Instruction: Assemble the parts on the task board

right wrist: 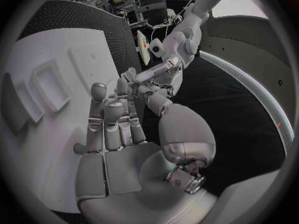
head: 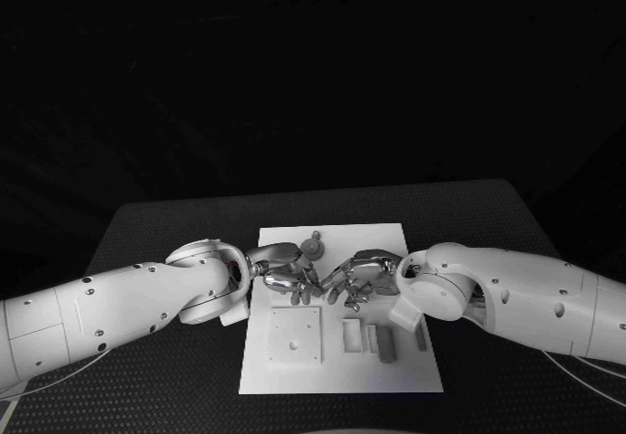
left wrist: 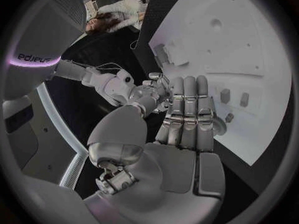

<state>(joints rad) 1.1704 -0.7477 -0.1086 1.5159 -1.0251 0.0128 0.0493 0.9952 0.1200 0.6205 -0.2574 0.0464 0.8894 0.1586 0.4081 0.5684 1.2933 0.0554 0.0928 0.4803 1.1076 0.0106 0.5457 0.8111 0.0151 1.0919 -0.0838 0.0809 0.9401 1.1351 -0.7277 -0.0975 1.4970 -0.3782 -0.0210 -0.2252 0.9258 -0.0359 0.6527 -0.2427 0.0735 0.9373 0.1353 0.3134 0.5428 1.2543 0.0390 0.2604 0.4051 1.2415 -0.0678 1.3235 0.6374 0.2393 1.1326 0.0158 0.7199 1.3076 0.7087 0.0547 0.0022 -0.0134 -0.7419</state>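
Observation:
The white task board [head: 392, 246] lies in the middle of the table. On its near half sit a square plate with holes [head: 295, 335], a small rectangular frame [head: 354, 334] and two grey bars [head: 383, 344] [head: 422, 336]. A grey peg-like part [head: 313, 242] stands on the far half. My left hand [head: 285, 271] and right hand [head: 359, 277] hang side by side over the board's middle, fingertips down near its surface and almost meeting. The left hand [left wrist: 187, 114] and the right hand [right wrist: 115, 119] have bent fingers with nothing between them.
Black table mat [head: 156, 235] surrounds the board on all sides. Small grey parts [left wrist: 225, 95] [left wrist: 244, 99] lie on the board [left wrist: 249, 45] past the left hand's fingertips. The frame [right wrist: 53, 84] lies beside the right hand on the board [right wrist: 44, 50].

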